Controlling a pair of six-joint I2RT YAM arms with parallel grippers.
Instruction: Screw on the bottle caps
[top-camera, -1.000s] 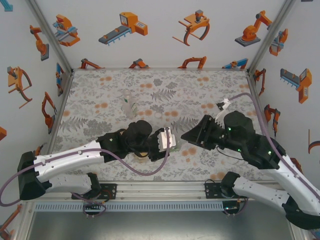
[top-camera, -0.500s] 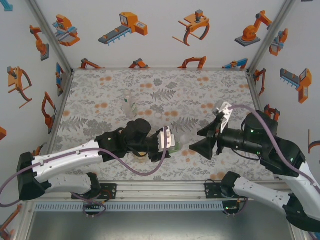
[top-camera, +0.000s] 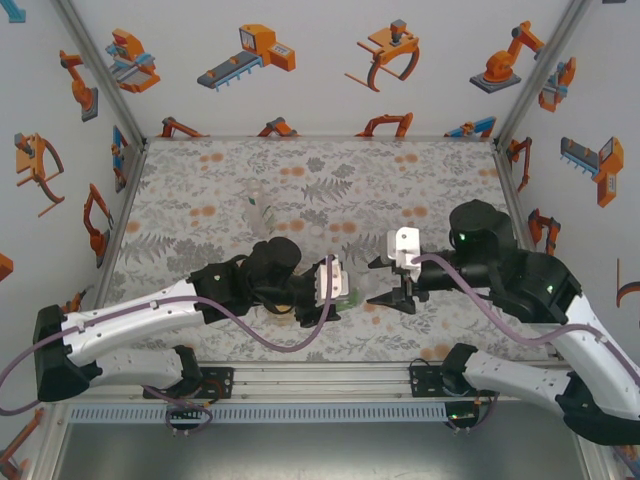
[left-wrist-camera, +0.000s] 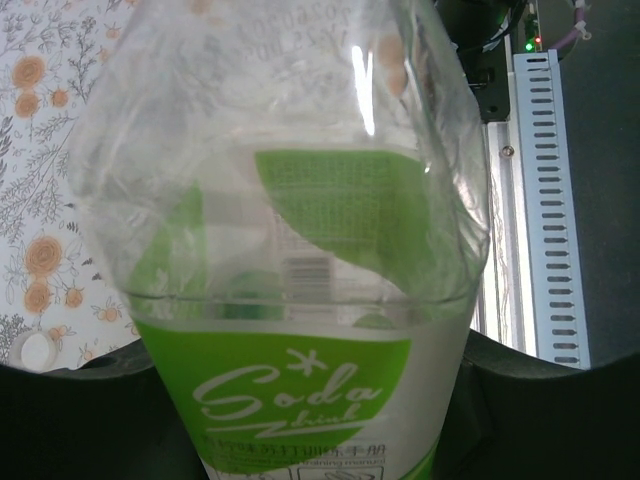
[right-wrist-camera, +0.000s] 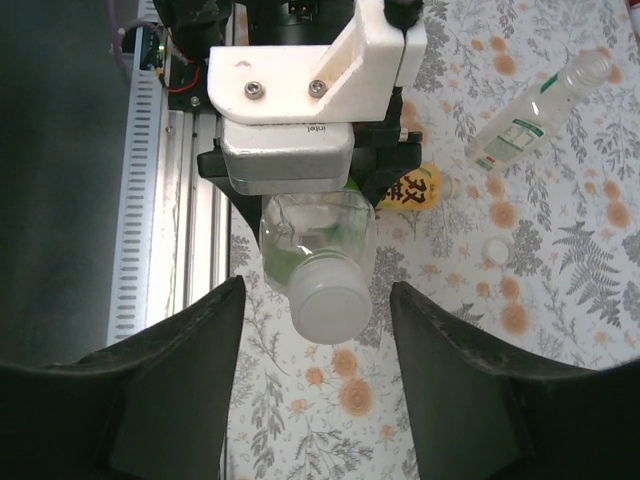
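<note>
- The left gripper (top-camera: 340, 288) had its fingers pinched on a green-labelled bottle (left-wrist-camera: 300, 300), holding it off the floral surface (top-camera: 200, 190) with its neck pointing toward the right arm.
- A pale cap (right-wrist-camera: 330, 312) sat on that bottle's neck; I could not tell how far it was threaded on.
- The right gripper (top-camera: 381, 282) faced the capped end with its fingers spread wide, one on either side of the cap and apart from it in the right wrist view.
- An amber bottle (right-wrist-camera: 417, 188) with a yellow label lay on the surface, partly hidden behind the left gripper.
- A clear bottle (right-wrist-camera: 535, 108) stood upright farther off, its neck open.
- A small white cap (right-wrist-camera: 495, 250) rested loose on the surface between those two bottles.
</note>
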